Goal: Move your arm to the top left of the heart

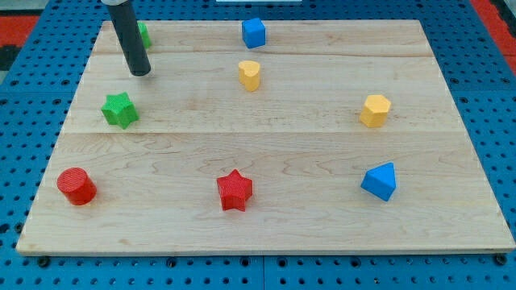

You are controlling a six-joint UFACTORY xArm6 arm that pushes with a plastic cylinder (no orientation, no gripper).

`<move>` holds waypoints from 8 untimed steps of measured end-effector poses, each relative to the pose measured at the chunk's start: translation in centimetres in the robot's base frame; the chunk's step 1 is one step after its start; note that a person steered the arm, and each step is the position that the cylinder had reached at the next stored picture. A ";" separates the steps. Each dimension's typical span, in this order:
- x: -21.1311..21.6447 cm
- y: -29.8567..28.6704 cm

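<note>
The yellow heart (250, 75) sits on the wooden board (266, 217) above its middle. My tip (141, 72) is at the end of the dark rod at the view's upper left, well to the left of the heart at about the same height. The tip stands just above the green star (120, 109) and just below a green block (143, 34) that the rod partly hides.
A blue cube (254, 33) lies near the top edge above the heart. A yellow hexagon (375, 110) is at the right, a blue block (380, 180) at the lower right, a red star (235, 190) at the bottom middle, a red cylinder (76, 186) at the lower left.
</note>
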State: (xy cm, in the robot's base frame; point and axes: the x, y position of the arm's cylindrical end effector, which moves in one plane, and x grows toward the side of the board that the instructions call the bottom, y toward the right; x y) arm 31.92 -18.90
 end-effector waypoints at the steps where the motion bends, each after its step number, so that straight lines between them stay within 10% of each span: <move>1: 0.1 0.9; 8: -1.6 9.9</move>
State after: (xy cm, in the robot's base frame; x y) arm 30.27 -9.00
